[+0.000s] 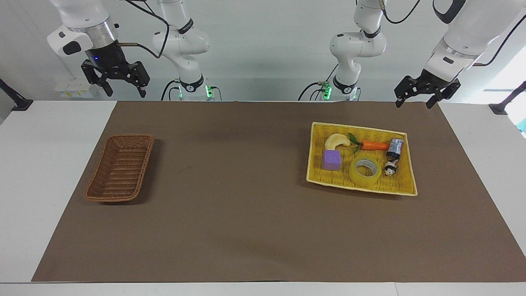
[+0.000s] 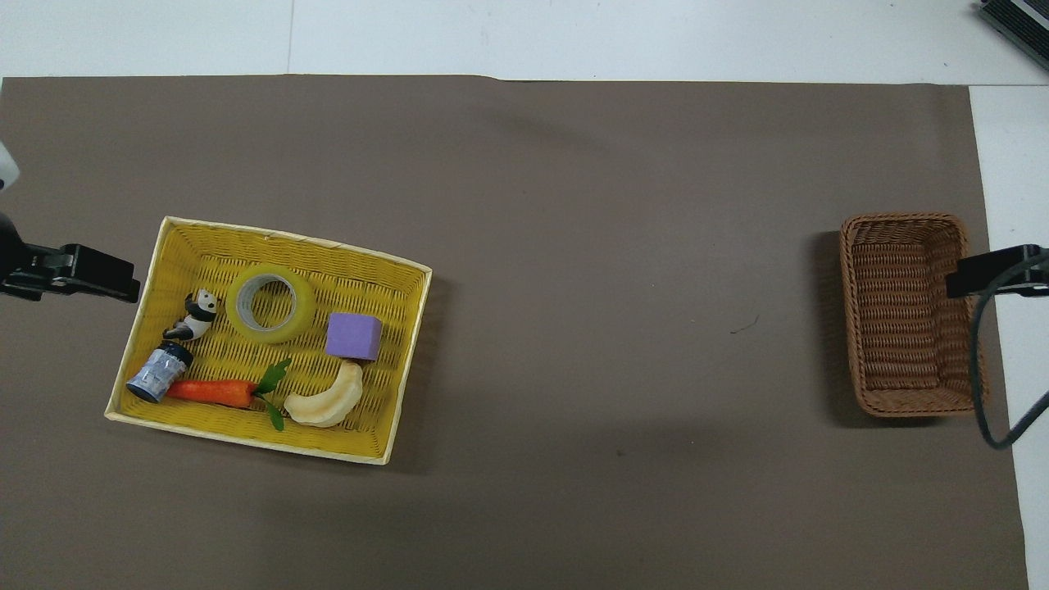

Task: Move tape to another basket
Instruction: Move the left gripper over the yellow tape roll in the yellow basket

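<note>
Left gripper (image 1: 416, 102) upper right of facing frame, raised, fingers spread wide, empty; right gripper (image 1: 122, 87) upper left, raised, likewise spread, empty. Tape (image 1: 365, 170) flat in yellow basket (image 1: 402, 189), right of centre, beside purple block (image 1: 331, 160) and panda figure (image 1: 389, 167). Brown basket (image 1: 93, 192) at left, bare inside
</note>
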`<state>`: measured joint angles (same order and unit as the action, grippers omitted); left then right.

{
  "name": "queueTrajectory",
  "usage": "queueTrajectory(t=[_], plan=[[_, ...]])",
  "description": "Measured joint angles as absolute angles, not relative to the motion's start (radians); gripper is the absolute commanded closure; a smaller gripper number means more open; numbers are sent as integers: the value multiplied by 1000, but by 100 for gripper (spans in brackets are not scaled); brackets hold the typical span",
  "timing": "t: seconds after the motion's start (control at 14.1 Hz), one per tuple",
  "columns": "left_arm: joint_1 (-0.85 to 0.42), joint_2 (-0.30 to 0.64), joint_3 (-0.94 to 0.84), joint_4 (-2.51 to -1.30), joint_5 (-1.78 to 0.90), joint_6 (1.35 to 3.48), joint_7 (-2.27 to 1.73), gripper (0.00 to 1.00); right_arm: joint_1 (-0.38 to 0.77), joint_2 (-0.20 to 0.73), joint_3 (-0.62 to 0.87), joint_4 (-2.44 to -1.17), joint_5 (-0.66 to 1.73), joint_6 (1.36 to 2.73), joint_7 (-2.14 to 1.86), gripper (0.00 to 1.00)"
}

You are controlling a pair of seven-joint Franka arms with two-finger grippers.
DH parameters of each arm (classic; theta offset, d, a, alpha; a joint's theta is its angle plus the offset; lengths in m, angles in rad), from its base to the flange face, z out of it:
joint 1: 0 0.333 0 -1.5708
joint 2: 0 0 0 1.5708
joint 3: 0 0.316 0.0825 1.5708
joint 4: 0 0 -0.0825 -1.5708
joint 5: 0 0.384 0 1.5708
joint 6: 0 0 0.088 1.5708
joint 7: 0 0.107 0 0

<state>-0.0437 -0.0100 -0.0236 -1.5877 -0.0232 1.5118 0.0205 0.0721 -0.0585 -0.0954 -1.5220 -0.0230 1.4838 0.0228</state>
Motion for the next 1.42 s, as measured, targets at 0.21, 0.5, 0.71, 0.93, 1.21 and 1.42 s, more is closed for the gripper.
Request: queueTrajectory(t=[0.21,0.5,0.71,0.93,1.21,1.42], plan=[[-43,-20,-22,-1662,-23,1578,23,0,72,-59,-95,-1522,-23,1484,23,0],[-39,-25,-16,-1735,-23,1653,54,0,72,-59,-95,-1523,-23,1484,23,0],[-36,-26,-16,-1793,-23,1707,61,0,72,-60,-95,-1523,-23,1484,23,0],[-35,-27,-16,-1830,-23,1741,64,0,71,-60,-96,-1523,-23,1484,23,0],[-35,-26,-16,-1939,-23,1858,67,0,65,-60,-96,-1523,-23,1484,19,0],[-35,-25,-16,-1996,-23,1910,67,0,58,-60,-97,-1523,-23,1484,-6,0]])
